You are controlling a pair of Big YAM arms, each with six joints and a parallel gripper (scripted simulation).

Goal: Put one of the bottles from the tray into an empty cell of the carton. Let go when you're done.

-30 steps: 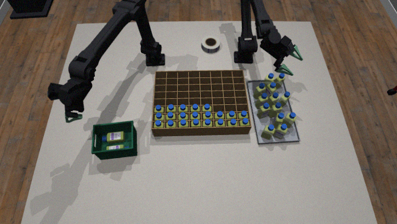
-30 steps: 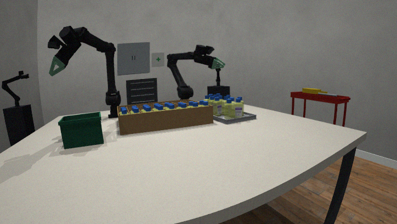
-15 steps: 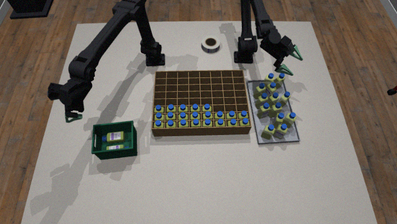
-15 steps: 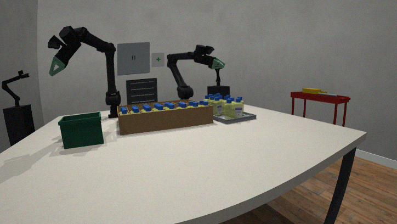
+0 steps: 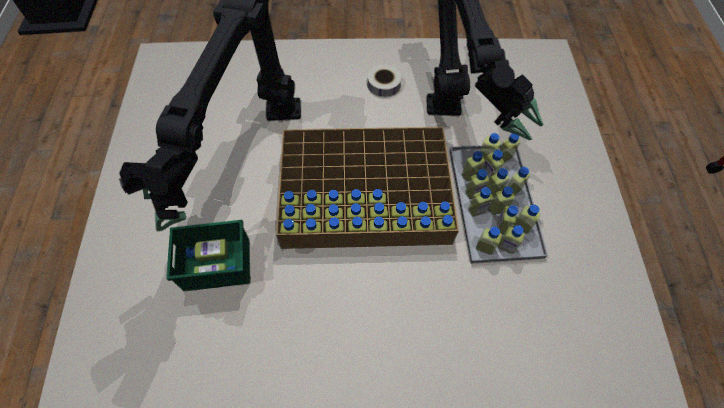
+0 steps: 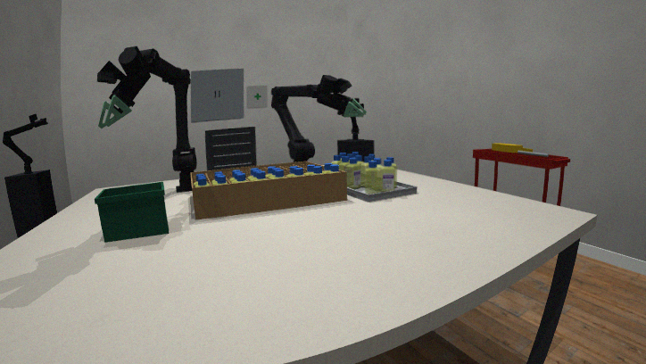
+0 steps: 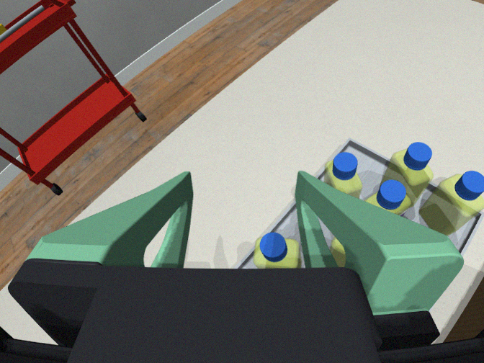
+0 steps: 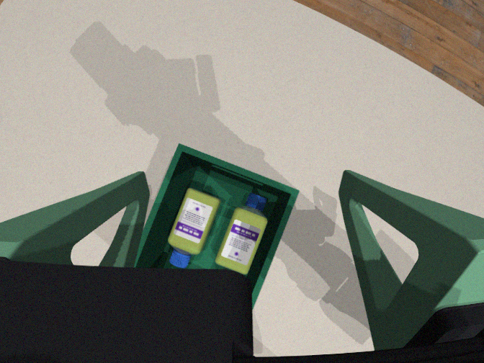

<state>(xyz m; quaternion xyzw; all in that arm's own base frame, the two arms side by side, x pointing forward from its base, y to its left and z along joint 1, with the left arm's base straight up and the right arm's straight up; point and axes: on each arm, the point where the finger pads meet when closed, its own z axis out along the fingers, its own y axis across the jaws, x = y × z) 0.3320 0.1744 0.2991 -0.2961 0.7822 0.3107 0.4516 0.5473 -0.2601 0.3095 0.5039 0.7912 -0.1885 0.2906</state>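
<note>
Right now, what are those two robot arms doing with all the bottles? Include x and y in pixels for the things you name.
Nobody is holding a bottle yet. The left hand (image 5: 536, 130) (image 6: 355, 109) (image 7: 244, 182) hovers open near the tray (image 5: 508, 257) (image 6: 388, 194) (image 7: 349, 141) of bottles, probably about to pick one. The right hand (image 6: 111, 118) (image 8: 243, 181) hangs open above the green bin (image 5: 208, 282) (image 6: 134, 217) (image 8: 238, 167), where two bottles lie. The carton (image 5: 367, 239) (image 6: 270, 194) has empty cells.
</note>
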